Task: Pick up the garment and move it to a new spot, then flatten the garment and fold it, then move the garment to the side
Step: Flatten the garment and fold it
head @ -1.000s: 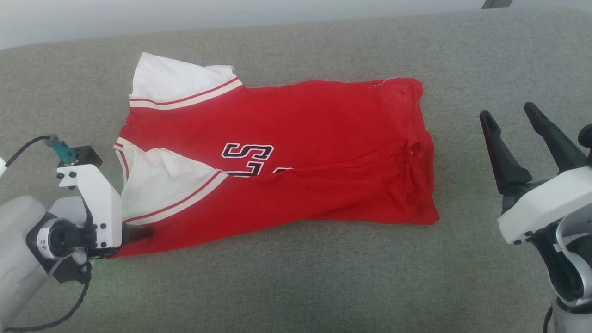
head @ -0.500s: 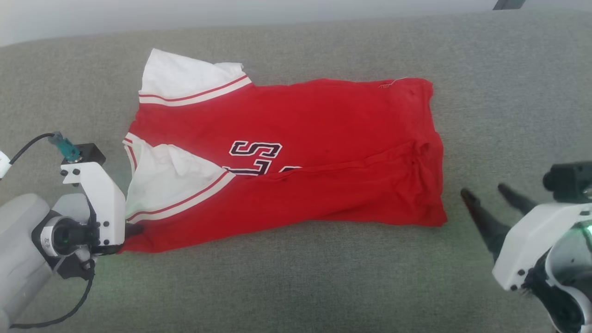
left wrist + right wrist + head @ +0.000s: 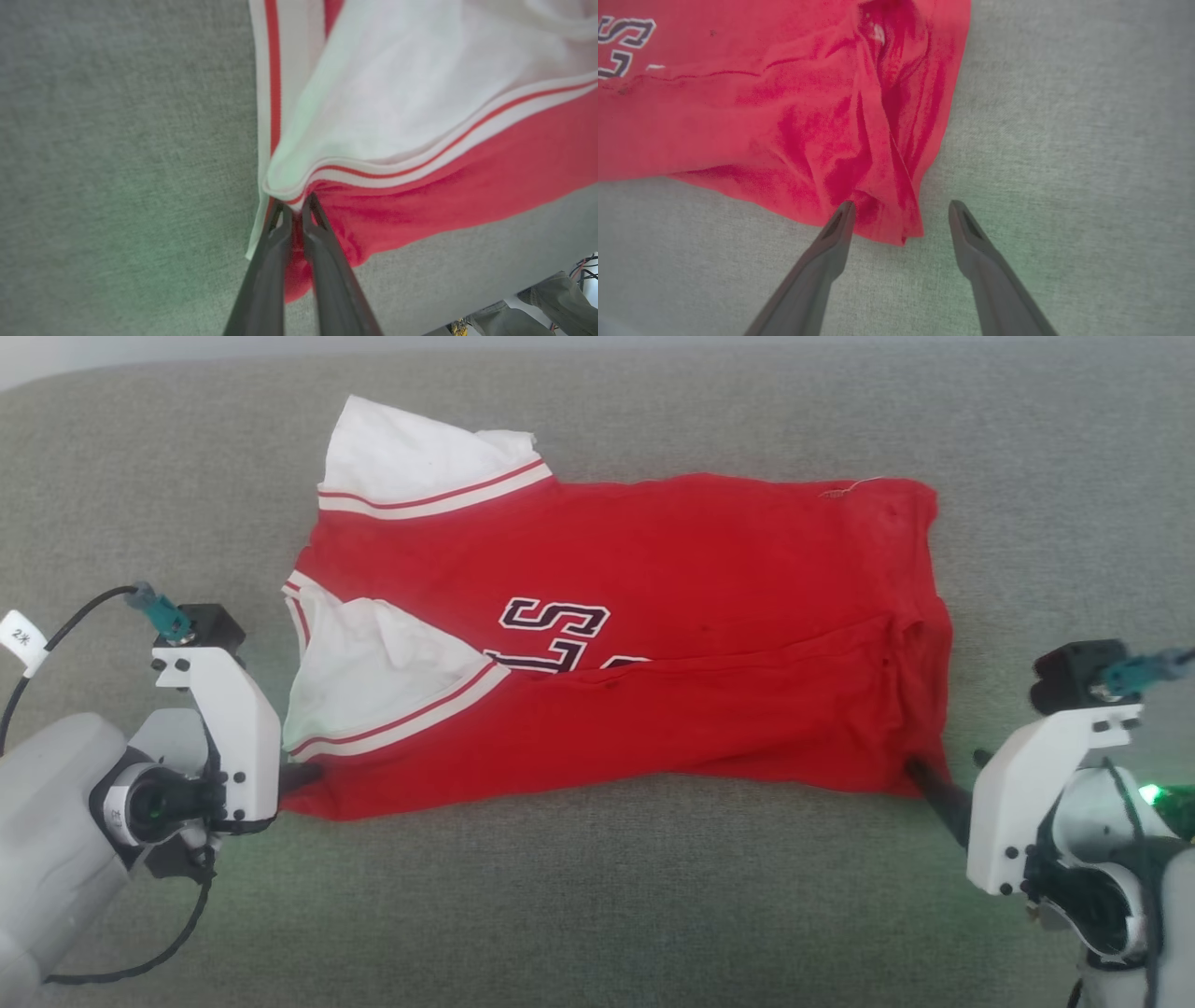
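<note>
- The left gripper [image 3: 308,775] has its fingers pressed together on the near shoulder-end corner of the red jersey [image 3: 653,644]. The cloth is clamped between the tips, just under the striped trim of the white sleeve [image 3: 397,93].
- Beyond those fingers the jersey lies lengthwise on the grey upholstered surface [image 3: 597,896]. Its near long edge is turned over the middle and half covers the dark lettering [image 3: 555,616].
- The right gripper [image 3: 902,205] has its fingers spread apart, straddling the near hem corner. One tip is at the cloth's edge and the other is over bare surface just beside it, so nothing is gripped on this side.
- Moving and flattening look done, and a first lengthwise fold seems made, though creased near the hem.
- Still to do, as I judge it: grip the hem corner, finish the folding, and shift the jersey aside.
- No bin or basket is involved, and the jersey rests straight on the upholstery.
</note>
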Robot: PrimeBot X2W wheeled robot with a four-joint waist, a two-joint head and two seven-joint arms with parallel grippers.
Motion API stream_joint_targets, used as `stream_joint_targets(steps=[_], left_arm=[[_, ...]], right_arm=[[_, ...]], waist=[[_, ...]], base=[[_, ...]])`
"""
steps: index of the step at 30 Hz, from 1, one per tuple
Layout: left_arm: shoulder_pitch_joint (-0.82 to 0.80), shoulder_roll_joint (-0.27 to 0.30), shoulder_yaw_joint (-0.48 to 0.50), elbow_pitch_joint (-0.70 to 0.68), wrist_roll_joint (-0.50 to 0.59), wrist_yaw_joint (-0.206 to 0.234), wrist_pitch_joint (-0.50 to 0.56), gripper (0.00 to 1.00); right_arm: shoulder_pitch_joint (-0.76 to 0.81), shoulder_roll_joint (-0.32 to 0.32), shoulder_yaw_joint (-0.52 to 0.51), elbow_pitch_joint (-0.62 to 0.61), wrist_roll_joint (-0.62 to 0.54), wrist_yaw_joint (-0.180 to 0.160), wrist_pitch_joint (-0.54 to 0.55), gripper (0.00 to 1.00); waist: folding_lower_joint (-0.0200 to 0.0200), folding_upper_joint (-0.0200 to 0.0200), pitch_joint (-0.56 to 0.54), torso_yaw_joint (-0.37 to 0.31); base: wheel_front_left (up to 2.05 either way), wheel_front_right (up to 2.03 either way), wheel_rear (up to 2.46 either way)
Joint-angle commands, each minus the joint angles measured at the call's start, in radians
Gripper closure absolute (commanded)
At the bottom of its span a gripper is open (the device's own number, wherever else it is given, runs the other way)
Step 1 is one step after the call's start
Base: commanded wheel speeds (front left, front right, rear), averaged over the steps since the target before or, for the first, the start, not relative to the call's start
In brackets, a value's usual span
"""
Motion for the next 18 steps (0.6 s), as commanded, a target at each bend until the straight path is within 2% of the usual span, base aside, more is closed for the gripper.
stream_joint_targets(steps=[1, 5, 6, 7, 8, 9, 18], left_arm=[[0.030, -0.038, -0.027, 0.002, 0.005, -0.007, 0.004, 1.00], [0.026, -0.048, -0.030, 0.006, 0.017, -0.021, -0.007, 1.00], [0.026, -0.049, -0.031, 0.008, 0.018, -0.025, -0.009, 1.00], [0.024, -0.049, -0.032, 0.009, 0.021, -0.028, -0.011, 1.00], [0.023, -0.050, -0.032, 0.011, 0.024, -0.032, -0.013, 1.00], [0.022, -0.050, -0.031, 0.012, 0.026, -0.035, -0.016, 1.00], [0.014, -0.045, -0.024, 0.017, 0.032, -0.051, -0.025, 1.00]], right_arm=[[-0.014, -0.001, 0.001, 0.025, -0.011, 0.000, 0.015, 0.00], [-0.035, 0.008, 0.006, 0.104, -0.024, 0.000, 0.066, 0.00], [-0.036, 0.005, 0.016, 0.120, -0.028, 0.000, 0.080, 0.15], [-0.036, 0.007, 0.022, 0.132, -0.021, 0.000, 0.088, 0.58], [-0.044, 0.009, 0.023, 0.139, -0.016, 0.000, 0.087, 0.90], [-0.050, 0.009, 0.023, 0.147, -0.016, 0.000, 0.088, 1.00], [-0.082, -0.044, 0.046, 0.183, -0.004, 0.000, 0.073, 1.00]], waist=[[0.0000, 0.0000, 0.005, 0.008], [0.0000, 0.0000, 0.007, 0.017], [0.0000, 0.0000, 0.008, 0.019], [0.0000, 0.0000, 0.008, 0.021], [0.0000, 0.0000, 0.009, 0.022], [0.0000, 0.0000, 0.008, 0.024], [0.0000, 0.0000, 0.006, 0.033]], base=[[0.00, 0.00, 0.00], [0.00, 0.00, 0.00], [0.00, 0.00, 0.00], [0.00, 0.00, 0.00], [0.00, 0.00, 0.00], [0.00, 0.00, 0.00], [0.00, 0.00, 0.00]])
